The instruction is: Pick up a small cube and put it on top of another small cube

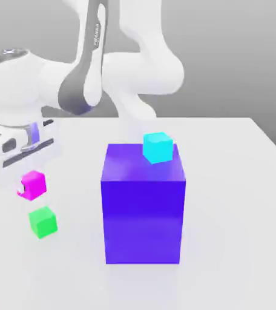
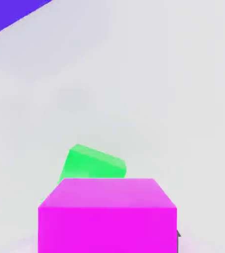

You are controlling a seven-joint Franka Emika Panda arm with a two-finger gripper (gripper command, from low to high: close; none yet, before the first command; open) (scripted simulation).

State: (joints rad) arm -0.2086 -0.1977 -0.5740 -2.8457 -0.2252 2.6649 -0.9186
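Closest to the lens on my hand is the small cube (image 2: 107, 215), bright magenta with plain faces, pressed up against the view. Past it lies the green cube (image 2: 92, 165), resting on the pale table (image 2: 173, 89).

Going by size from there: my arm (image 1: 95, 60) is the biggest thing about, white with a grey band, bending down from the back of the table toward the exterior view's left. Next is the big blue-violet cube (image 1: 143, 209), standing upright on the table near the middle, well apart from the two tiny cubes. On its top face, at the far corner toward the exterior view's right, sits the cyan cube (image 1: 159, 148), tilted a little off the big block's edges.

My pincer (image 1: 25, 191) hangs at the exterior view's left, and its jaws are clamped on the small cube (image 1: 34, 183), which I hold clear of the table. A light fingertip (image 1: 20, 192) shows against the magenta face. Just below it in that view, the green cube (image 1: 43, 221) sits on the table (image 1: 237, 200); the two are near but not touching, with a gap of white tabletop between them.
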